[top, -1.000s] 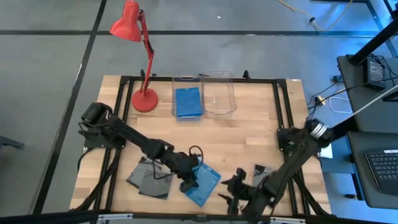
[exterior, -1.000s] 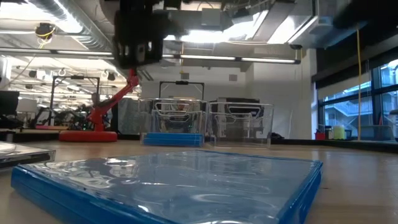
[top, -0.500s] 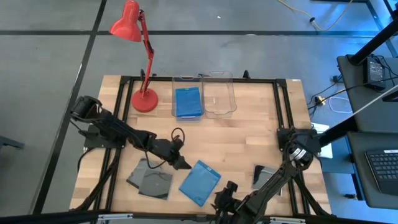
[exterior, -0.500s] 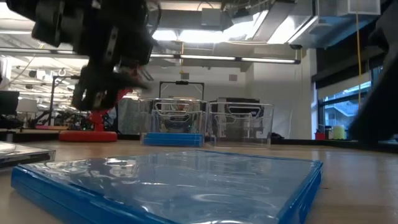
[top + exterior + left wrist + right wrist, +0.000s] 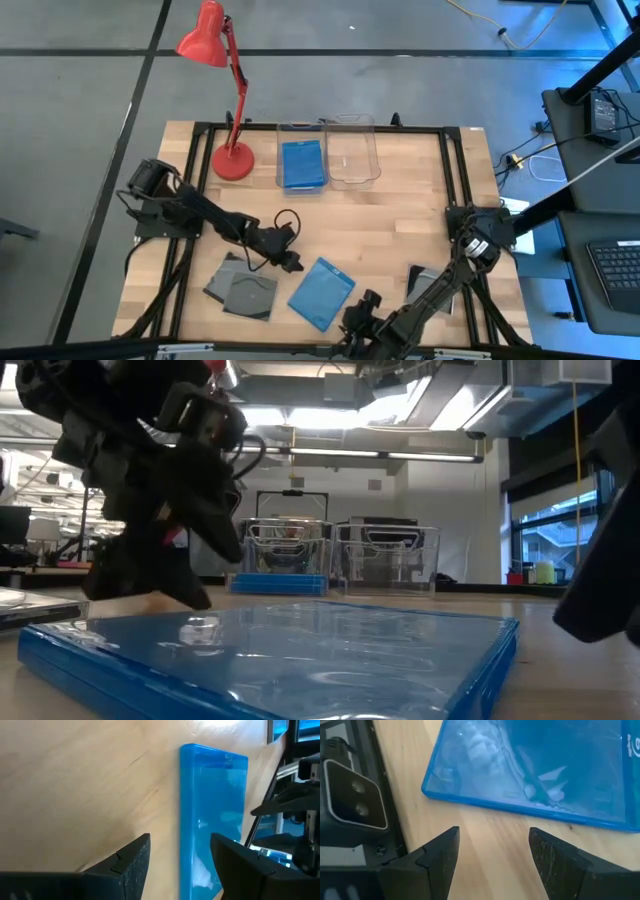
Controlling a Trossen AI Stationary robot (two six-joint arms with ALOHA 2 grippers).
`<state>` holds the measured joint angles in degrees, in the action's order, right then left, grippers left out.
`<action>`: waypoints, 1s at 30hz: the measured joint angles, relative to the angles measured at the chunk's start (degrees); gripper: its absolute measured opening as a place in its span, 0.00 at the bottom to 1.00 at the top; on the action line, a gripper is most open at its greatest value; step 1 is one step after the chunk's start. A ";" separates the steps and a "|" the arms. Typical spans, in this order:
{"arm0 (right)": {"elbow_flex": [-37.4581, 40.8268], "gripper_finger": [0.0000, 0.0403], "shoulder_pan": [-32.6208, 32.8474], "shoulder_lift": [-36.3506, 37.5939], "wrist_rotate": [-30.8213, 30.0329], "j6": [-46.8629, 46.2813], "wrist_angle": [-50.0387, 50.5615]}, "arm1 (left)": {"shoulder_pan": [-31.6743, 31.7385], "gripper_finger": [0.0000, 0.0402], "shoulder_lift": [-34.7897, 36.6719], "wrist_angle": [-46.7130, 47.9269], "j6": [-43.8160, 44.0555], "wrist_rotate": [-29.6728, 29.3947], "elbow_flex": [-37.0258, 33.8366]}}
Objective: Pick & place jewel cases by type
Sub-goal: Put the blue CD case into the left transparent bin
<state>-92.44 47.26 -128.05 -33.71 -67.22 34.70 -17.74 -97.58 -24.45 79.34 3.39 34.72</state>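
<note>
A blue jewel case (image 5: 320, 292) lies flat on the wooden table near its front edge; it also fills the front of the low view (image 5: 280, 660). My left gripper (image 5: 294, 266) is low at the case's far-left edge, open; in its wrist view the fingers (image 5: 132, 865) stand either side of that long edge (image 5: 184, 820). My right gripper (image 5: 352, 320) is open at the case's near side, its fingers short of the near edge (image 5: 520, 809). Two grey jewel cases (image 5: 242, 290) overlap at the left, another (image 5: 425, 283) lies right.
Two clear bins stand at the back: the left bin (image 5: 279, 150) holds a blue case (image 5: 302, 163), the right bin (image 5: 375, 150) shows none. A red desk lamp (image 5: 233, 160) stands back left. A small camera unit (image 5: 350, 800) sits at the front edge beside my right gripper.
My left gripper has come down from above the blue case to its far-left edge, rolling about its own axis, and stays open. My right gripper has sunk and gone toward the table's left and near edge. The blue case lies where it was.
</note>
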 joint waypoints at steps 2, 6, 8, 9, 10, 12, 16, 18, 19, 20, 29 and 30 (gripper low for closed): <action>0.00 0.60 -0.42 0.00 0.39 -0.02 -0.07 | 0.02 0.50 -1.10 -0.06 -0.84 -0.55 1.36; 0.00 0.60 -1.12 0.00 1.07 0.00 -0.04 | 0.33 0.50 -3.84 2.07 -1.95 -0.68 4.11; 0.00 0.60 -1.45 0.00 1.44 0.09 0.05 | 0.38 0.50 -5.16 3.46 -1.95 0.60 5.63; 0.00 0.60 -1.55 0.00 1.68 0.11 0.18 | 0.40 0.50 -6.05 4.51 -1.55 1.00 6.23; 0.00 0.60 -1.64 0.00 1.86 0.13 0.29 | 0.39 0.50 -6.87 4.93 -0.92 1.24 6.73; 0.00 0.60 -1.79 0.00 1.92 0.15 1.02 | 0.14 0.50 -8.22 4.13 -0.10 1.46 7.27; 0.00 0.60 -2.23 0.00 1.92 0.16 2.46 | -0.02 0.50 -9.48 3.33 0.45 1.93 8.35; 0.00 0.60 -2.65 0.00 1.90 0.28 3.18 | -0.07 0.50 -9.67 2.79 0.46 2.09 8.69; 0.00 0.60 -3.00 0.00 1.92 0.46 3.46 | -0.07 0.50 -9.71 2.36 0.43 2.15 8.83; 0.00 0.60 -3.36 0.00 1.91 0.82 3.62 | -0.07 0.50 -9.75 2.23 0.26 2.22 9.08; 0.00 0.60 -6.75 0.15 2.29 3.45 3.21 | -0.26 0.49 -9.96 1.48 -0.65 6.84 9.95; 0.00 0.60 -7.15 0.15 2.25 3.45 3.24 | -0.46 0.50 -9.99 1.05 -0.97 7.92 9.96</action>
<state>-92.44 40.11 -127.90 -31.46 -63.77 37.93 -18.20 -107.57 -23.40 78.37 11.31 44.67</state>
